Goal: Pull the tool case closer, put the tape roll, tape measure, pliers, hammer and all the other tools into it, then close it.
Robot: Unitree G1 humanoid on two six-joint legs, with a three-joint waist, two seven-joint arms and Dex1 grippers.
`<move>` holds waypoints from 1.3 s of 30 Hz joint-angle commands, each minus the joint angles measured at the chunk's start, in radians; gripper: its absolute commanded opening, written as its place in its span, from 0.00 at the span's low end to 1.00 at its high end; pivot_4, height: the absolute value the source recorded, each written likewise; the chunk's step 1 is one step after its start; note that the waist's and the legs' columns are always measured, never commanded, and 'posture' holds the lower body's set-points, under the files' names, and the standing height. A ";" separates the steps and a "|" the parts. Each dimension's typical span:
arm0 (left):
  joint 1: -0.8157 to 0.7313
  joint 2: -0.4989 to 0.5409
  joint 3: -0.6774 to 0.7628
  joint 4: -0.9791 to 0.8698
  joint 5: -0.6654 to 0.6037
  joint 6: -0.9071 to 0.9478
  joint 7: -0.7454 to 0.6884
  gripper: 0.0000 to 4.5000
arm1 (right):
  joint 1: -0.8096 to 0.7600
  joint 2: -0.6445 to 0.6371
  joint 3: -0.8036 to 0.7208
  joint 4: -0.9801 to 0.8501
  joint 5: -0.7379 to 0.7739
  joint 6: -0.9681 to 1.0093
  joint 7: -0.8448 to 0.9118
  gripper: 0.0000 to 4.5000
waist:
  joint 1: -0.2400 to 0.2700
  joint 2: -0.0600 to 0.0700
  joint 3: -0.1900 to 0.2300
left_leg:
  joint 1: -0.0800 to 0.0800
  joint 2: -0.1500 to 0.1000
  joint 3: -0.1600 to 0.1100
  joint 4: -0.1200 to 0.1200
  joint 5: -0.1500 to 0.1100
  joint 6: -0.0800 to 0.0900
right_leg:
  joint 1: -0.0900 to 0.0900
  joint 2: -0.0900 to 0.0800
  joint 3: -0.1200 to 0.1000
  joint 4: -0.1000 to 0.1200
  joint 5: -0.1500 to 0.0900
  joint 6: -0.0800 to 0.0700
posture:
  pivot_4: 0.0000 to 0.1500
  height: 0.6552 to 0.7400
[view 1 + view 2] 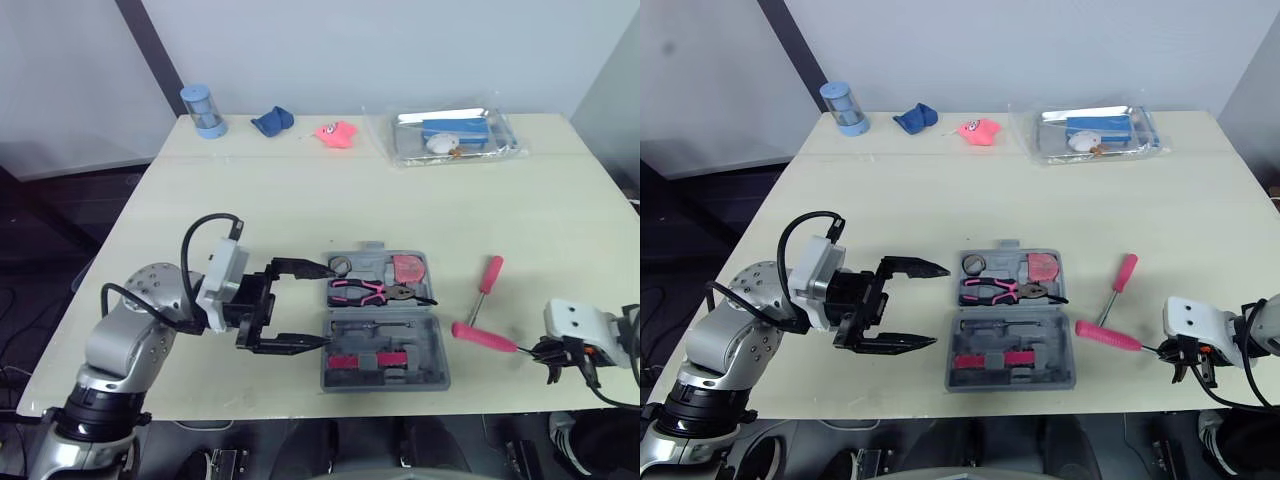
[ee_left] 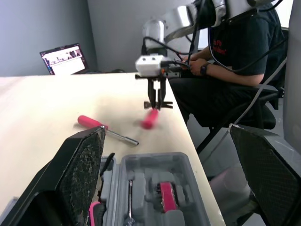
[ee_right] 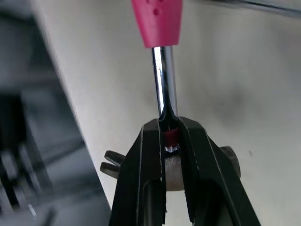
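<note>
The grey tool case (image 1: 438, 372) lies open near the table's front edge. Its far half holds pink-handled pliers (image 1: 365, 292), a tape roll (image 1: 341, 265) and a red tape measure (image 1: 408, 268). My left gripper (image 1: 328, 305) is open just left of the case, its fingers pointing at the case's side. My right gripper (image 3: 169, 136) is shut on the hammer (image 1: 483, 338) at its head end, with the pink handle lying on the table towards the case. A pink-handled screwdriver (image 1: 488, 280) lies loose right of the case.
Along the table's far edge stand a blue cup (image 1: 203, 110), a blue cloth (image 1: 271, 121), a pink toy (image 1: 336, 134) and a clear bag of items (image 1: 455, 135). A seated person (image 2: 235, 61) and a laptop (image 2: 63, 59) are beyond the table's right side.
</note>
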 commanded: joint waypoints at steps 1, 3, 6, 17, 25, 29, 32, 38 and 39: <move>0.000 0.009 0.025 -0.012 -0.013 -0.013 -0.019 1.00 | 0.041 0.050 -0.139 -0.139 0.088 0.270 -0.110 0.01 | 0.001 0.000 0.000 | 0.000 0.000 0.000 0.000 0.000 0.000 | 0.000 0.000 0.000 0.000 0.000 0.000 | 1.00 1.00; -0.006 0.009 0.022 -0.006 -0.010 -0.015 -0.026 1.00 | 0.045 0.112 -0.205 -0.218 0.155 0.460 -0.183 0.01 | 0.003 0.000 0.000 | 0.000 0.000 0.000 0.000 0.000 0.000 | 0.000 0.001 0.000 0.000 0.000 0.000 | 1.00 1.00; -0.014 0.008 0.020 0.000 -0.006 -0.016 -0.033 1.00 | 0.020 0.184 -0.268 -0.291 0.219 0.661 -0.267 0.01 | 0.002 0.000 0.000 | 0.000 0.000 0.000 0.000 0.000 0.000 | 0.000 0.001 0.000 0.000 0.000 0.000 | 1.00 1.00; -0.040 0.003 0.020 0.017 -0.023 -0.008 -0.051 1.00 | -0.200 0.519 -0.365 -0.241 0.175 1.138 -0.682 0.01 | 0.002 -0.001 -0.001 | -0.002 -0.001 0.000 0.000 0.000 0.000 | -0.001 0.002 -0.002 0.000 0.000 0.001 | 1.00 1.00; -0.035 0.056 0.048 -0.006 -0.136 0.108 -0.098 1.00 | -0.239 0.589 -0.382 -0.158 0.288 1.138 -0.858 0.01 | -0.010 -0.001 -0.001 | -0.002 -0.001 0.000 0.000 0.000 0.000 | -0.001 0.002 -0.002 0.000 0.001 0.001 | 1.00 1.00; -0.042 0.072 0.044 0.003 -0.127 0.108 -0.127 1.00 | -0.287 0.638 -0.422 -0.078 0.363 1.138 -0.981 0.01 | -0.011 -0.002 -0.001 | -0.001 -0.001 0.001 0.000 0.000 0.001 | -0.001 0.003 -0.002 0.000 0.001 0.001 | 1.00 1.00; -0.040 0.070 0.045 0.002 -0.123 0.105 -0.132 1.00 | -0.297 0.635 -0.430 -0.049 0.419 1.138 -1.055 0.01 | -0.011 -0.002 -0.001 | -0.001 -0.001 0.001 0.000 -0.001 0.002 | -0.001 0.003 -0.001 0.000 0.001 0.002 | 1.00 1.00; -0.034 0.064 0.045 0.004 -0.115 0.093 -0.132 1.00 | -0.287 0.607 -0.414 -0.031 0.543 1.138 -1.162 0.01 | -0.011 -0.002 -0.001 | -0.001 -0.001 0.002 0.000 -0.002 0.003 | -0.001 0.002 0.000 0.000 0.001 0.002 | 1.00 1.00; -0.033 0.063 0.045 0.004 -0.114 0.091 -0.132 1.00 | -0.286 0.600 -0.404 -0.034 0.556 1.138 -1.170 0.01 | -0.011 -0.002 -0.001 | -0.001 -0.001 0.002 0.000 -0.002 0.003 | -0.001 0.002 0.000 0.000 0.001 0.002 | 1.00 1.00</move>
